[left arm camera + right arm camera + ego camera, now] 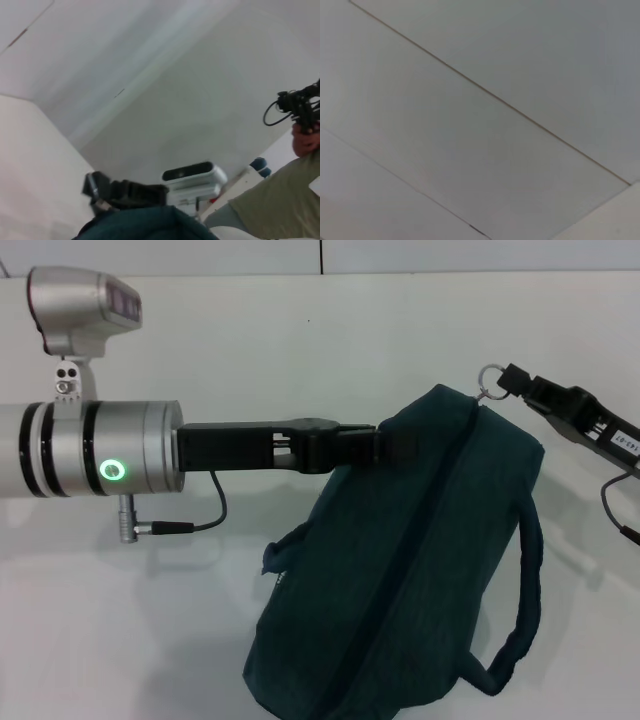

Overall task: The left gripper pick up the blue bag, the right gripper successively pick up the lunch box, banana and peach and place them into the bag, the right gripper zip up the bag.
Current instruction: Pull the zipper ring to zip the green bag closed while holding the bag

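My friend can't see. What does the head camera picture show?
A blue bag, zipped shut, is held up over a white table. The left claw grips its top edge, and the right claw holds the zipper ring at the bag's far corner.

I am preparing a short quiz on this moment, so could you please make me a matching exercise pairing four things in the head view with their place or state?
Things:
1. left gripper
2. right gripper
3. blue bag
4. ring zipper pull

Places or states:
A. zipped closed, one loop handle hanging at its right side
B. shut on the bag's upper edge, reaching in from the left
C. silver, at the bag's top corner
D. at the ring, reaching in from the right

Pairs: 1-B, 2-D, 3-A, 4-C
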Robot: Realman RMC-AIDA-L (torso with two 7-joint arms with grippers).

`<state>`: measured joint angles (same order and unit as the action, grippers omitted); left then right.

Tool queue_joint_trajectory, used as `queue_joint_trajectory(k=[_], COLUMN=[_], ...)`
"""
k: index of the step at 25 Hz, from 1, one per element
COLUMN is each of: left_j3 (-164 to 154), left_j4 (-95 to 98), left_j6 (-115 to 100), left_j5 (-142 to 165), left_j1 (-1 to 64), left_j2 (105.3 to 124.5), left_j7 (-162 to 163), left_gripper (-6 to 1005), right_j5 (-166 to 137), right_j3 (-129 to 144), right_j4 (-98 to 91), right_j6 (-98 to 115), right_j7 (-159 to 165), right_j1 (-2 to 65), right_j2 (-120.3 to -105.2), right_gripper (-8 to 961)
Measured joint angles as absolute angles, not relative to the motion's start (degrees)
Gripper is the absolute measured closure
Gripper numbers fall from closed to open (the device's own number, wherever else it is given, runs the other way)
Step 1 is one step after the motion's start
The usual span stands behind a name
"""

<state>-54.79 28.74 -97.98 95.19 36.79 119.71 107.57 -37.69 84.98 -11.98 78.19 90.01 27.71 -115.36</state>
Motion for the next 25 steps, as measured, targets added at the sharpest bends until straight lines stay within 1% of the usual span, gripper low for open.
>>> queue_joint_trajectory(k=[12,20,25], left_j3=[-54.70,-54.30,-54.31], left_j4=[28.73,28.74,28.88], left_j6=[-99.92,-94.76,-93.14], left_j5=[92.46,91.88,91.86], left_j1=[35.89,34.90,35.27], left_j2=[119.62,119.62,119.62], left_j7=[106.11,105.80,104.99], left_gripper=[872,873,873], right_j5=[-37.85,-37.05,-37.05], right_j3=[88.38,86.92,84.62], right_j4=[-12.33,-12.54,-12.55], right_j6=[75.97,78.34,80.50], right_j7=[90.70,88.57,87.24], right_j1=[28.31,27.85,27.68], right_j2=[-115.57,-115.59,-115.39], right_gripper=[933,933,743])
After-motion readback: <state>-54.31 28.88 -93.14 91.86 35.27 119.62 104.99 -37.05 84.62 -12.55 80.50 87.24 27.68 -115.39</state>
